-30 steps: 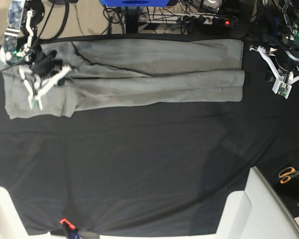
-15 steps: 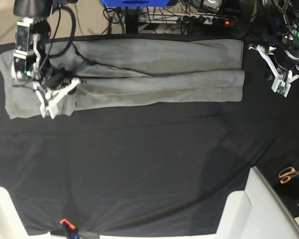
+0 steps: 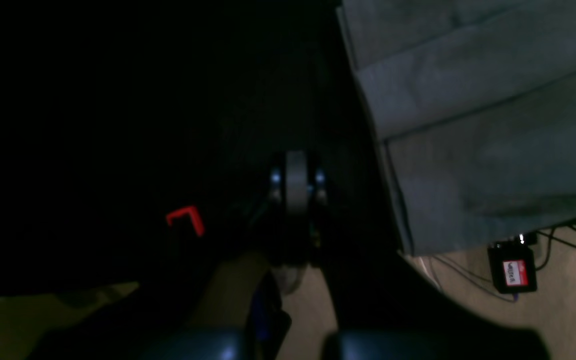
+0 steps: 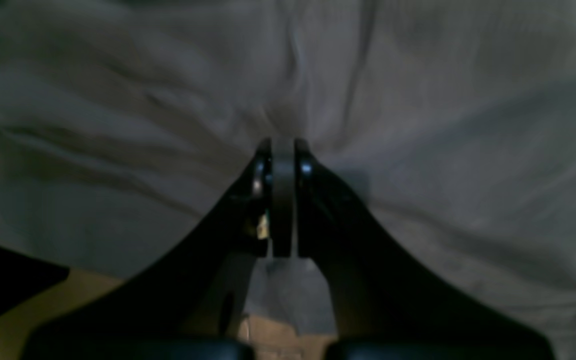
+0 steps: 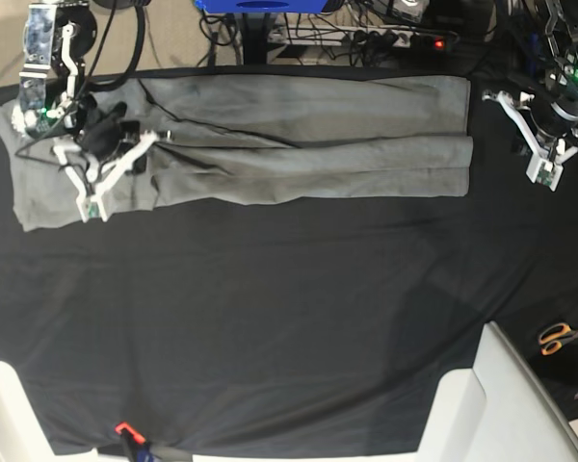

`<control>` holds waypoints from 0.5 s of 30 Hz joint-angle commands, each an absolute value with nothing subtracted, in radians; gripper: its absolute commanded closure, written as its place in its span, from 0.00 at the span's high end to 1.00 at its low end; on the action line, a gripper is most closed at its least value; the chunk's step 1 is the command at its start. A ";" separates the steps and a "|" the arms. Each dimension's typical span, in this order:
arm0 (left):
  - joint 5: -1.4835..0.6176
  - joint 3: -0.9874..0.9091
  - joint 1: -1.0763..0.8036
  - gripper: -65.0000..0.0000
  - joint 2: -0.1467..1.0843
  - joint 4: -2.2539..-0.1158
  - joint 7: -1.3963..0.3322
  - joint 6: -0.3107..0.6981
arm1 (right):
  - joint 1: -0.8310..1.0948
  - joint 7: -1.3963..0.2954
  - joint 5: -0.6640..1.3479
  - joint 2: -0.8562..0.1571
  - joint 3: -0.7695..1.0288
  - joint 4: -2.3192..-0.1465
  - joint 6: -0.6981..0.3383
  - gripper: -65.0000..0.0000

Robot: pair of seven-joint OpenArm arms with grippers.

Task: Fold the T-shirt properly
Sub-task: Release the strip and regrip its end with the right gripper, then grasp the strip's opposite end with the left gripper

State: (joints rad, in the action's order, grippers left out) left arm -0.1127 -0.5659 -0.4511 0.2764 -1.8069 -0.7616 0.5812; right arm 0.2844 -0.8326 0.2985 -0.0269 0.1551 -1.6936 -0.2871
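T-shirt (image 5: 270, 140) lay folded into a long grey band across the upper part of the base frame, on the black-clothed surface (image 5: 289, 318).

You had the right tool (image 5: 89, 202) over the shirt's left end in the upper left of the base view; its wrist view showed the jaws pressed together with grey cloth (image 4: 418, 125) filling the frame beneath them, and whether fabric was pinched between them could not be told. Your left tool (image 5: 549, 171) sat at the upper right of the base view, just past the shirt's right edge, jaws closed on nothing above the dark cloth, with the shirt's folded layers (image 3: 483, 115) in the upper right of its wrist view. Orange-handled scissors (image 5: 559, 337) lay at the lower right.
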 commanded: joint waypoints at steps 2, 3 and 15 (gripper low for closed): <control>-0.120 -0.573 -0.450 0.00 0.291 -1.821 -0.750 0.581 | 0.251 -0.823 0.302 -0.033 0.162 -1.705 -0.291 0.00; -0.120 -0.573 -0.450 0.00 0.289 -1.821 -0.750 0.581 | 0.242 -0.819 0.302 -0.036 0.170 -1.701 -0.289 0.01; -0.128 -0.722 -0.486 0.00 0.265 -1.741 -0.750 0.581 | 0.171 -0.687 0.308 -0.068 0.668 -1.572 -0.263 0.09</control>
State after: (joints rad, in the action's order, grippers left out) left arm -0.1108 -0.7193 -0.4854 0.2523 -1.7210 -0.7723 0.5770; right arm 0.1837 -0.6987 0.2985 -0.0601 0.6727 -1.5585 -0.2577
